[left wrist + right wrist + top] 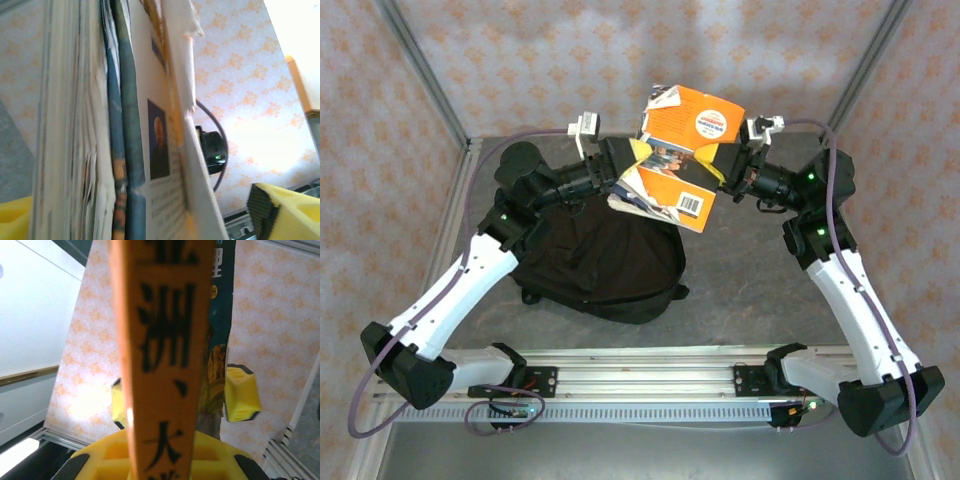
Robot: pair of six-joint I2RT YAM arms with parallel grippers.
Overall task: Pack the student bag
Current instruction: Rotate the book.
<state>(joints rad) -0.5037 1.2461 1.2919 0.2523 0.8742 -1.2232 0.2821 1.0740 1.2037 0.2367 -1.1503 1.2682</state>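
Right gripper (725, 165) is pinching books (682, 150) at student bag's (605, 265) one o'clock; left gripper (620, 168) is gaping around them (lone grip: stack may spill).

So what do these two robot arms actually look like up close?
The left arm and right arm have white shells between chunky black joints, dotted with small green lights. A purplish-grey cable loops along each. The fingers are yellow with dark pads, and a small white block sits at each wrist.
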